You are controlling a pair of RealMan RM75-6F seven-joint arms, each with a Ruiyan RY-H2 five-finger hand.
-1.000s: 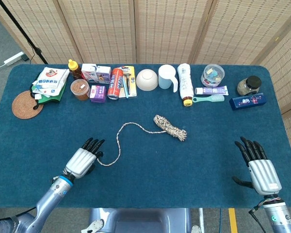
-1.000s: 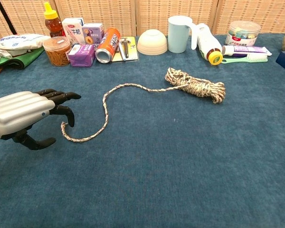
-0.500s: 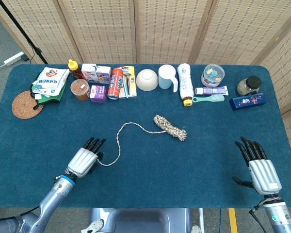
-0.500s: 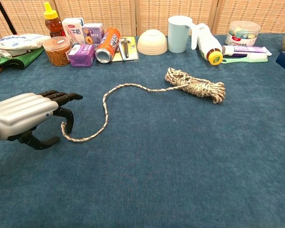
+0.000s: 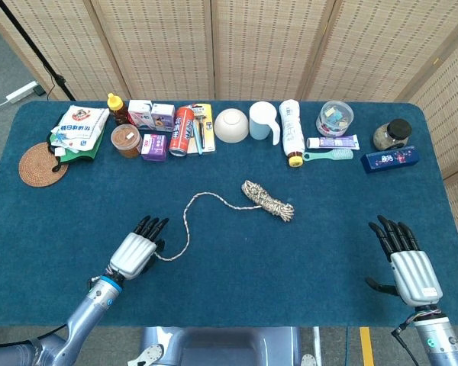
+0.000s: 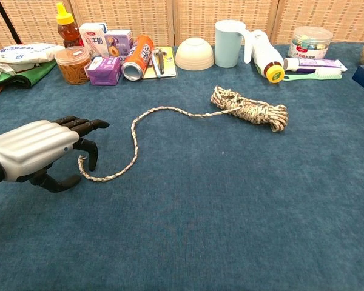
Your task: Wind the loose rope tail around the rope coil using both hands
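Edged slightly nearer the rope tail (image 6: 133, 136): left hand (image 6: 33, 151).
Fingers (image 6: 88, 126) curled over its end, grip unclear; right hand (image 5: 408, 259) spread, empty. Rope coil (image 5: 269, 200) at two o'clock on tabletop (image 5: 237, 259); should pinch firmly before winding.

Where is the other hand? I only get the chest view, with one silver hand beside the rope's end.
Observer: The right hand hovers near the table's right edge, far from the rope coil.
Operator: Is it holding anything?
Observer: No, its fingers are spread and empty.
Operator: What lies left of the green cloth at my picture's edge?
Observer: A round woven mat, near the table's left edge.
Operator: And right of the blue box in the corner?
Observer: Nothing; behind it stands a black-lidded jar.
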